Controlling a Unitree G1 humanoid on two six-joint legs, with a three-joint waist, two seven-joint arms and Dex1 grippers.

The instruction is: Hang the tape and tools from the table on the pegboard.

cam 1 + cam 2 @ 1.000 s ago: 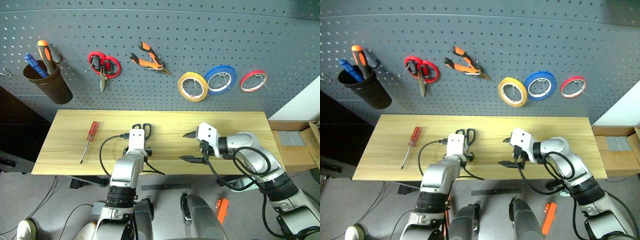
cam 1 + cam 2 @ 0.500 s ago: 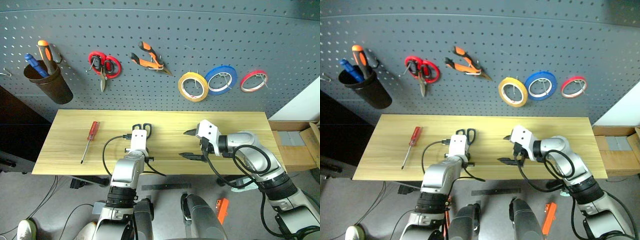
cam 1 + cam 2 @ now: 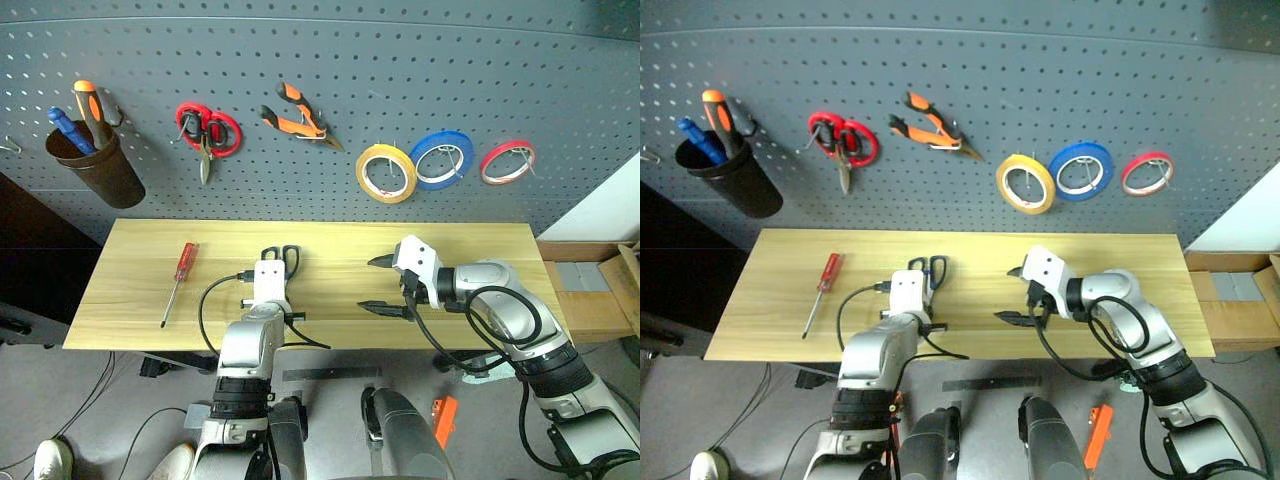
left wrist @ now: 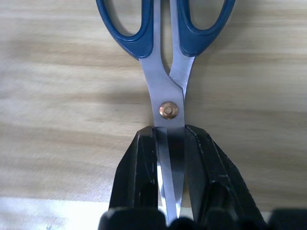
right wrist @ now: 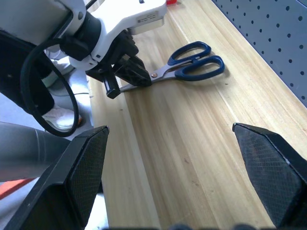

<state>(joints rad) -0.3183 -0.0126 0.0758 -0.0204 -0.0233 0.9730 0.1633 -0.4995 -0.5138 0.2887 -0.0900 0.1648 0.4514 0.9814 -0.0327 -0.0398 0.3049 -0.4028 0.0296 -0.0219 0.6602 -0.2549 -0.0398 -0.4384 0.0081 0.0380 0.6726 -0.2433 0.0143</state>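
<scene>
In the last second the left tool [image 4: 169,177] has shut — its two black fingers [image 4: 139,177] now clamp the steel blades of the dark blue-handled scissors [image 4: 165,57] just below the brass pivot. The scissors lie flat on the light wood-grain tabletop [image 3: 130,290], about midway between its front and back edges, handles pointing toward the wall. Beside the scissors, the right tool [image 3: 385,285] hangs above the tabletop with its fingers spread wide, holding nothing. Well to the other side of the scissors lies the slim red-handled screwdriver [image 3: 180,275]. Beyond the scissors rises the dark grey pegboard [image 3: 330,60], where the yellow tape roll [image 3: 385,172] and the orange-and-black pliers [image 3: 298,113] already hang.

The step in hand looks like picking up the scissors. Next, I judge, comes a lift clear of the tabletop and a reach to a free hook — threading a handle loop over it needs a steady, blade-side grip.
</scene>
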